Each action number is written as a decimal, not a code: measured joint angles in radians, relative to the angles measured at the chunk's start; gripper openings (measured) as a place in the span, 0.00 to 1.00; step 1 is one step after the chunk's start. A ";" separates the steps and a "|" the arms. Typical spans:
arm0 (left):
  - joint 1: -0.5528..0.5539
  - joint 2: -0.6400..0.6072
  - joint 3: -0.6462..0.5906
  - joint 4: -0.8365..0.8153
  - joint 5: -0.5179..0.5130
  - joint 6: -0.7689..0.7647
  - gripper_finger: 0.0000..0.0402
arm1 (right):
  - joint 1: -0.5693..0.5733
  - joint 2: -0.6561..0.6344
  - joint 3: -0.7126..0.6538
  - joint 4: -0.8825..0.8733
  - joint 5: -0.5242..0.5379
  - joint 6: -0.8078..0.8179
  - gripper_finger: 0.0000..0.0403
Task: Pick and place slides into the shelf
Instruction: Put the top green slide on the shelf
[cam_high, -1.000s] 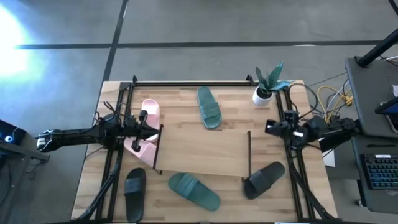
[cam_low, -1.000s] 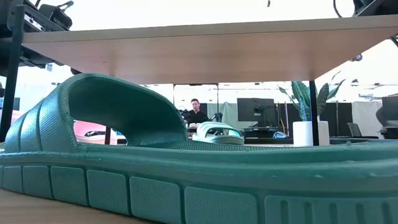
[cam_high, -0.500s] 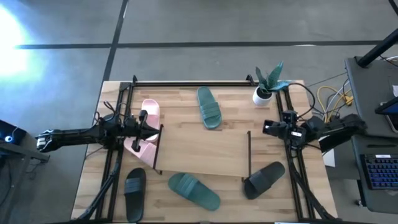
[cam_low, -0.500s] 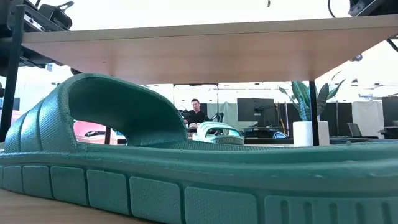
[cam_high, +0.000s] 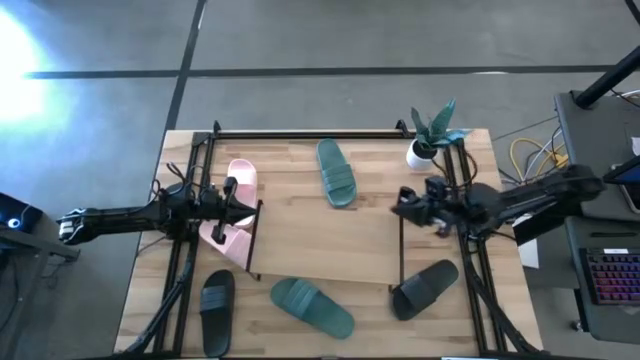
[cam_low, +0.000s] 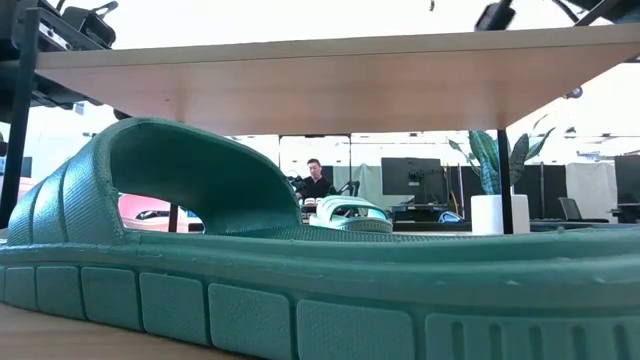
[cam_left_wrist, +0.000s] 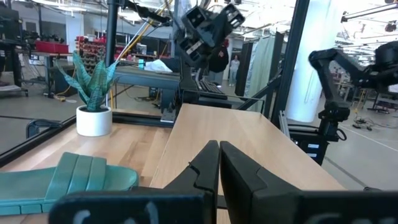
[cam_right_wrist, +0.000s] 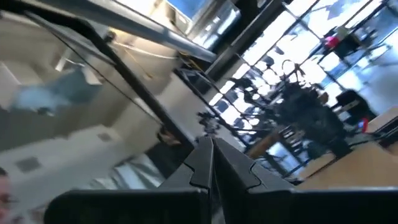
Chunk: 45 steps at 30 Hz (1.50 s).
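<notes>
- We see no rubbery slide sandal on the low light-wood shelf (cam_high: 320, 235) yet; teal pair (cam_high: 336, 172) (cam_high: 312, 306), black pair (cam_high: 216, 311) (cam_high: 424, 288), pink ones (cam_high: 233, 205) lie scattered on the worktop (cam_high: 290, 160), awaiting pickup.
- Right end effector (cam_high: 400, 207) above the shelf's right end, fingers pressed together, empty.
- Left end effector (cam_high: 250, 204) over the pink ones, pressed together, empty.

1. Shelf (cam_high: 320, 235): light-wood board, thin black end frames.
2. Behind the shelf: teal-green slide (cam_high: 336, 172).
3. At its left end: pale pink slide (cam_high: 233, 205).
4. In front: teal-green slide (cam_high: 312, 305), two black slides (cam_high: 217, 298).
</notes>
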 joint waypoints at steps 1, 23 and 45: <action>0.000 0.001 0.000 0.000 0.000 0.000 0.00 | -0.011 0.034 0.034 -0.030 0.001 -0.009 0.02; 0.000 0.000 0.000 0.000 0.000 0.000 0.00 | -0.434 0.694 1.043 -1.712 -0.097 -0.537 0.09; 0.000 0.000 0.000 0.000 0.000 0.000 0.00 | -0.721 1.383 1.778 -2.147 -0.201 -1.178 0.44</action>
